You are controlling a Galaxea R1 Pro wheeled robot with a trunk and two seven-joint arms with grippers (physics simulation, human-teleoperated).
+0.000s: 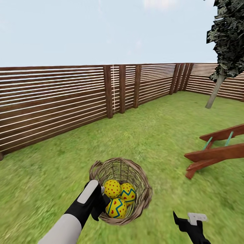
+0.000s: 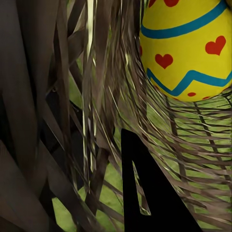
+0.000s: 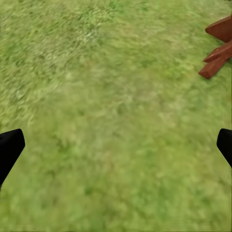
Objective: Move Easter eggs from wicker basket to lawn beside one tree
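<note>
The wicker basket (image 1: pixel 144 189) hangs above the lawn (image 1: pixel 162 135) just in front of me, with three Easter eggs in it: a dotted egg (image 1: pixel 112 188), a zigzag egg (image 1: pixel 128 193) and a zigzag egg with hearts (image 1: pixel 116 207). My left gripper (image 1: pixel 100 203) holds the basket by its near-left rim beside the eggs. In the left wrist view one black finger (image 2: pixel 154 203) lies against the weave (image 2: pixel 111 96), below an egg (image 2: pixel 188 48) it does not touch; the other finger is hidden. My right gripper (image 1: pixel 189 219) hangs open over bare grass (image 3: pixel 116 96), right of the basket.
The pale-trunked tree (image 1: pixel 215 92) stands at the far right by the brown slat fence (image 1: pixel 51 101), which rounds the back of the garden. A red-brown wooden frame (image 1: pixel 217 152) (image 3: pixel 217 43) lies on the grass right of the basket.
</note>
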